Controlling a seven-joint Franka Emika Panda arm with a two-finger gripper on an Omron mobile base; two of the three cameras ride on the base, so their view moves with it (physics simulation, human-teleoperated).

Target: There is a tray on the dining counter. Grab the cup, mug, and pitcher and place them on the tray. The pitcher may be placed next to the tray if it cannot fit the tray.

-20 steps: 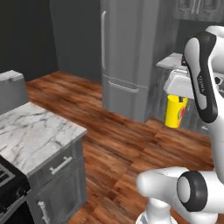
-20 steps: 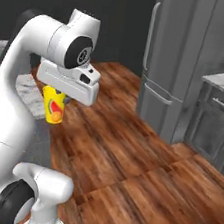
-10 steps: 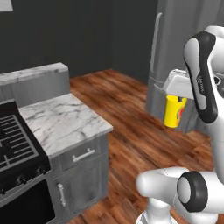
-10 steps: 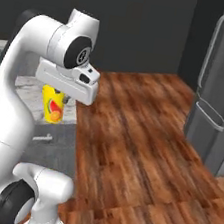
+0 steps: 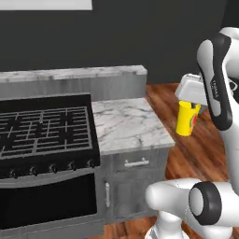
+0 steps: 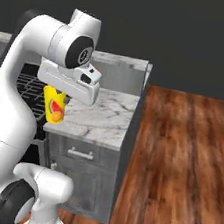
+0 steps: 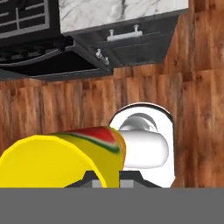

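The cup (image 5: 187, 120) is a bright yellow tumbler with a red mark, hanging in the air beside the arm. My gripper (image 5: 189, 106) is shut on the cup from above. From the other side the cup (image 6: 54, 108) hangs under the white hand, in front of the marble worktop, with the gripper (image 6: 60, 95) at its rim. In the hand view the cup (image 7: 61, 159) lies close to the lens above the wood floor and hides part of the view. The tray, the mug, the pitcher and the dining counter are out of view.
A black gas stove (image 5: 44, 128) stands to the left. A marble worktop (image 5: 128, 123) on a grey drawer cabinet (image 5: 135, 163) adjoins it, with a raised marble ledge (image 5: 74, 74) behind. Wood floor (image 6: 179, 153) stretches to the right, before a dark wall.
The whole scene has swung with the base: the grey fridge has left the views and the stove with its marble worktop has come in. The cup stays in the shut gripper.
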